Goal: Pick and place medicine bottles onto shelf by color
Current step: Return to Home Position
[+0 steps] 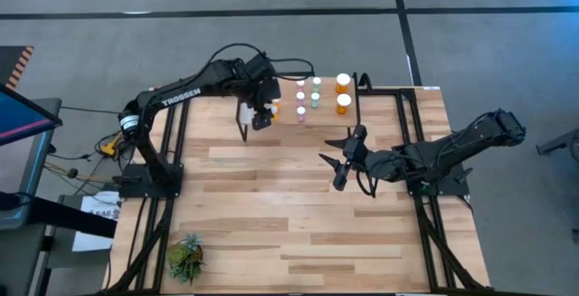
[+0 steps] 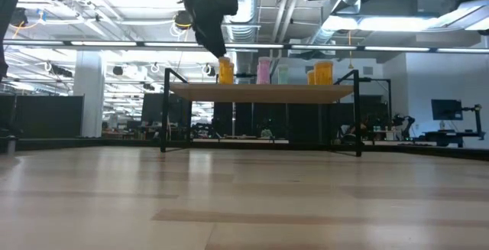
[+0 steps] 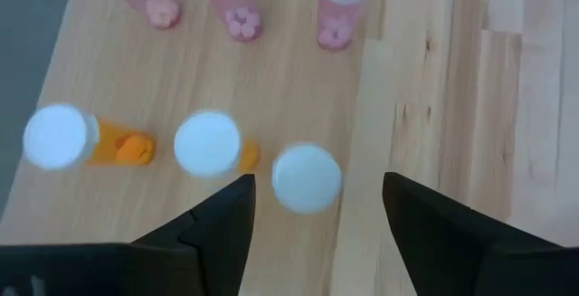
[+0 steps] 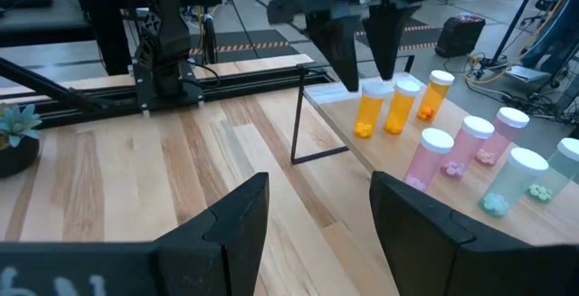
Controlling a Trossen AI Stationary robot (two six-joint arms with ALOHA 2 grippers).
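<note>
Orange bottle (image 3: 307, 178) below spread left jaws, apparently untouched.

Two matte black, multi-jointed robot arms. The left arm (image 1: 194, 86), upper left of the frame, bears white "TROSSEN" lettering, a white band near its base and looping black cables. The right arm (image 1: 452, 144), at right, is plain black. Dark wedge-shaped fingers (image 3: 222, 233) tip both.
</note>
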